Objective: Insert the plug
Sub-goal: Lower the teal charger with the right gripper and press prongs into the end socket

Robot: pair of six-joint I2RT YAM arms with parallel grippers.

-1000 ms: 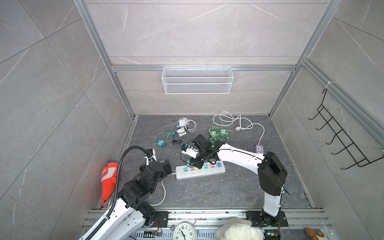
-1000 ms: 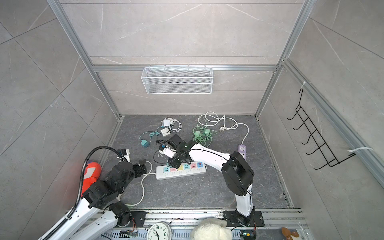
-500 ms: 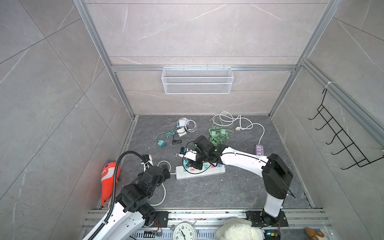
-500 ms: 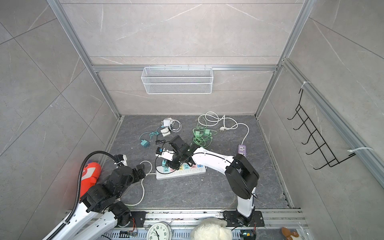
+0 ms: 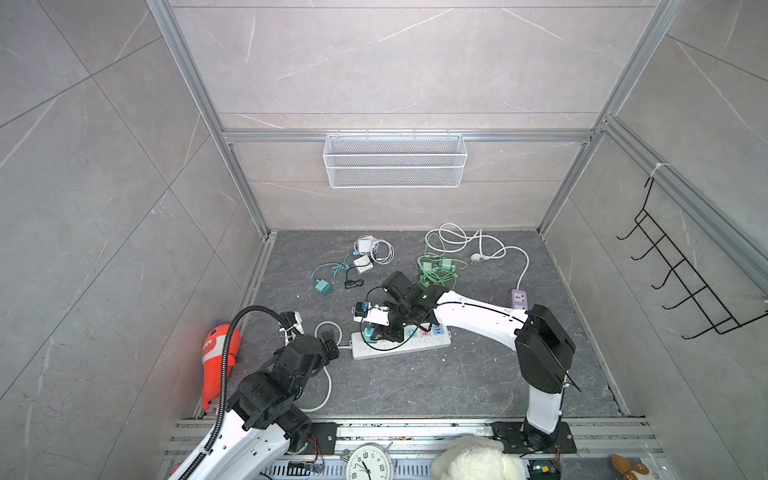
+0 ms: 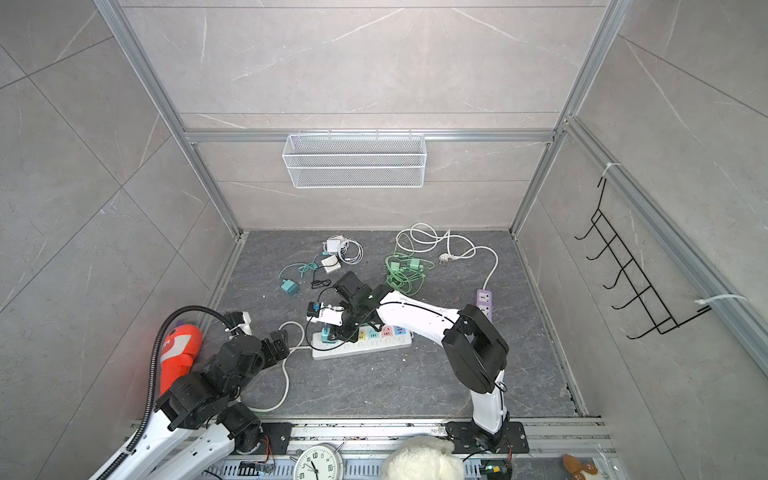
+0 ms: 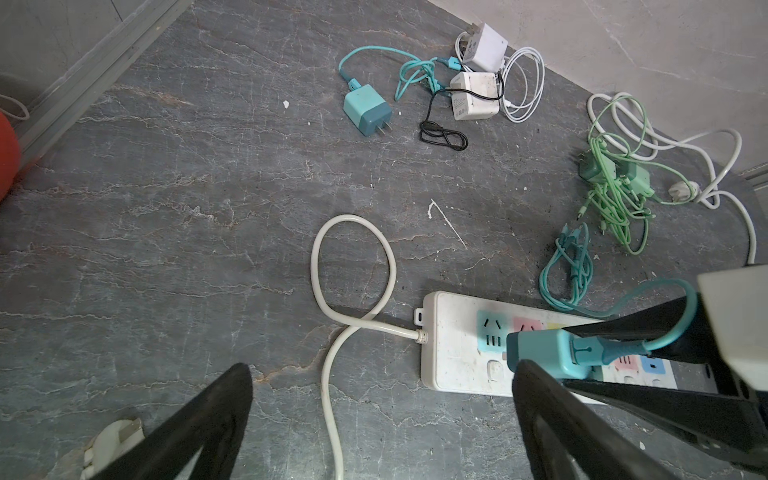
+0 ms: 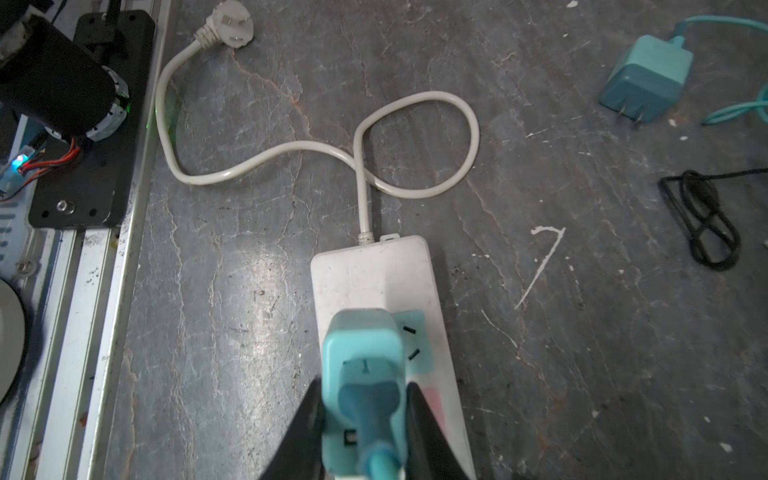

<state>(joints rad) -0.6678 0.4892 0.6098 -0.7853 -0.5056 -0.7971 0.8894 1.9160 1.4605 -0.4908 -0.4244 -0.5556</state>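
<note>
The right hand (image 8: 363, 390) grips the teal plug (image 8: 361, 345) by its flat sides, judged light, rigid and slick, over the power strip (image 8: 374, 274); the left hand (image 7: 382, 374) hangs released beside the strip.

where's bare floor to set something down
Biggest bare patch: between the white power strip and the front rail, right of the strip's cord. Smaller: between the teal charger and the left wall. Crowded: the back, with white chargers and green cables, and the strip's left end, where the right hand holds a teal plug.
</note>
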